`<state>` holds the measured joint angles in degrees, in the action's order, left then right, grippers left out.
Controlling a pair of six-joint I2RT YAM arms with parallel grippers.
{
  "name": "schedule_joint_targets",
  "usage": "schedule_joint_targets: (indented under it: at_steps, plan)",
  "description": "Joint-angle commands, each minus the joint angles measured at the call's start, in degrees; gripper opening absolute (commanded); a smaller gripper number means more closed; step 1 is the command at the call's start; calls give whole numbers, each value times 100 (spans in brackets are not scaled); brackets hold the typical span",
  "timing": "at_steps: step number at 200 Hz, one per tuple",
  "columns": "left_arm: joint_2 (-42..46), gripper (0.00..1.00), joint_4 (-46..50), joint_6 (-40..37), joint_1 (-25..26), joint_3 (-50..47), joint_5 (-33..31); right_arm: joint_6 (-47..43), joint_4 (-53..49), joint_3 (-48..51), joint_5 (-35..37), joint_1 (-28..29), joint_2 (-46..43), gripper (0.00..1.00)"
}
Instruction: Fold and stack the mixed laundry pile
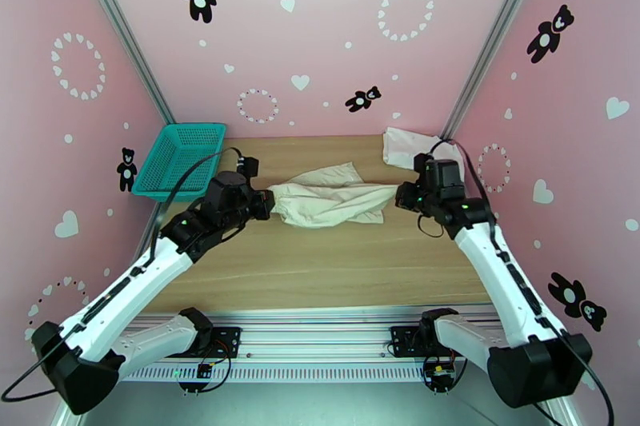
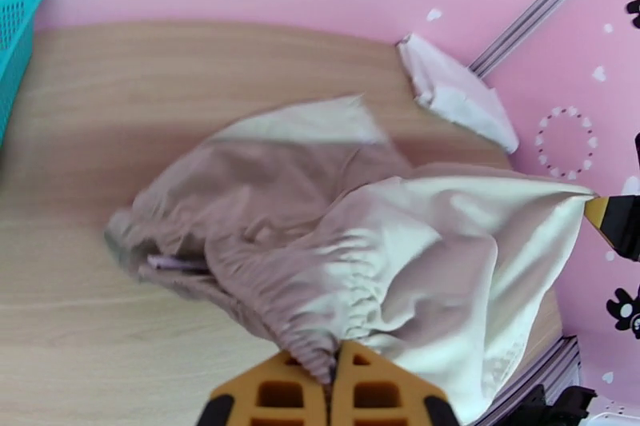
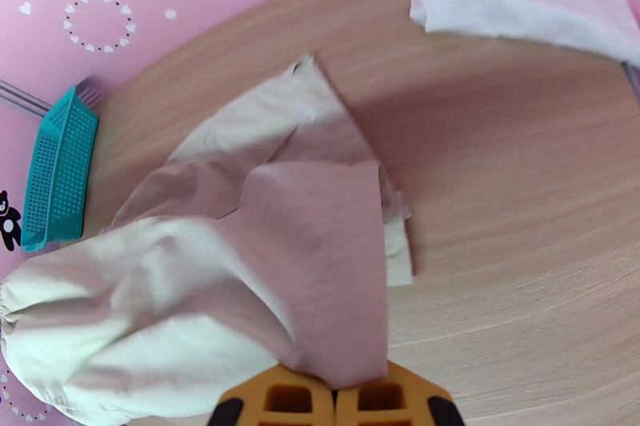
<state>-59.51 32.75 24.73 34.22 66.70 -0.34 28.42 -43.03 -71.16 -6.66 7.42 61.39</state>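
Left gripper (image 1: 268,204), right gripper (image 1: 402,197) both pinching opposite ends of cream-beige garment (image 1: 328,200), mid-table. White T-shirt (image 1: 404,148) at far right corner, looks folded-ish. Cream fold + stacking not yet done.

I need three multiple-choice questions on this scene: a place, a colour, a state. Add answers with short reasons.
1. Where on the table does the white garment lie? A near edge; B far right corner; C centre.
2. What colour is the basket? A red; B teal; C yellow.
3. How do the left gripper and right gripper stand on the cream garment? A both open; B only left shut; C both shut on it.
Answers: B, it lies by the far right wall; B, its mesh is teal; C, each pinches cloth.
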Motion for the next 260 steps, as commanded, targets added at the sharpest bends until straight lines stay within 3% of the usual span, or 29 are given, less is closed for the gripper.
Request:
schedule_joint_targets:
  at_steps: [1, 16, 51, 89, 139, 166, 184, 198, 235, 260]
  plan:
    - [402, 0, 359, -663, 130, 1009, 126, -579, -1253, -1062, 365, -43, -401, 0]
    - [133, 0, 793, -924, 142, 1817, 102, -675, -1524, -1682, 392, -52, -332, 0]
    - [-1130, 0, 1358, -1387, -36, 3464, -767, -764, -1235, -2570, 302, -133, 448, 0]
    - [-2722, 0, 574, -1436, -845, 5036, 330, -675, -195, -3773, -257, -440, 1944, 0]
    - [-4618, 0, 301, -1771, -1180, 7958, 853, -389, 253, -5926, -650, -774, 3468, 0]
    - [-4860, 0, 120, -2095, -1180, 8763, 1031, -349, 345, -6583, -695, -800, 3608, 0]
    - [-4604, 0, 157, -2152, -1181, 8431, 1165, -451, 200, -6552, -726, -799, 3501, 0]
    - [-4162, 0, 204, -2191, -1185, 7542, 1219, -562, 29, -6172, -717, -799, 3323, 0]
    - [-2116, 0, -1262, -1776, -1176, 2811, 1058, -464, 748, -2936, -765, -796, 2060, 0]
    - [-1175, 4, -1871, -1173, -1165, 231, 1097, -489, 1141, -565, -925, -770, 1242, 0]
